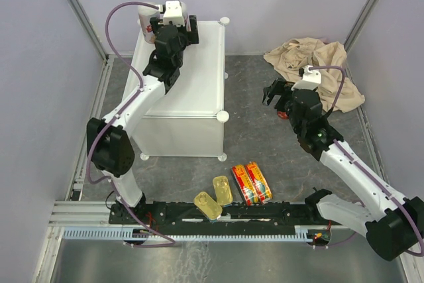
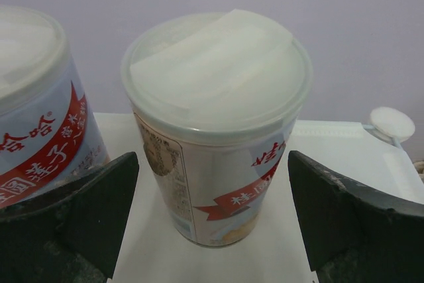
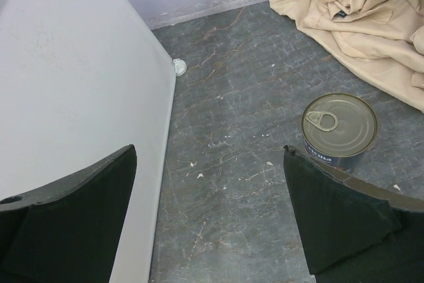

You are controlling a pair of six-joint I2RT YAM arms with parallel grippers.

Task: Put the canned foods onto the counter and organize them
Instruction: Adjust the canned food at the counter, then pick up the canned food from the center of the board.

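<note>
Seven tins of four kinds are showing across the three views. Two white-and-red cylinders are standing upright on top of the counter (image 1: 195, 77), at its 11 o'clock corner. They are the centre cylinder (image 2: 218, 137) and, just beside it at 9 o'clock in the left wrist view, the side cylinder (image 2: 36, 117), cropped by the frame edge. Each is wearing a translucent plastic lid. The left gripper (image 2: 212, 164) is reaching over the counter with its jaws spread wide on either side of the centre cylinder, clasping nothing.

One dark tin (image 3: 339, 127) is standing upright on the grey tabletop (image 3: 232, 164), ring-pull upward, at 3 o'clock from the counter and near the beige cloth (image 1: 318, 64). The right gripper (image 3: 209, 164) is hovering above the tabletop between the counter's side panel and the dark tin, jaws wide apart and gripping nothing.

Two gold rectangular tins, the nearer gold tin (image 1: 207, 205) and the farther gold tin (image 1: 222, 190), are lying flat at 6 o'clock in the top view. Two red-yellow oblong tins, the inner oblong tin (image 1: 243, 185) and the outer oblong tin (image 1: 258, 181), are lying side by side just at 3 o'clock of the gold pair
</note>
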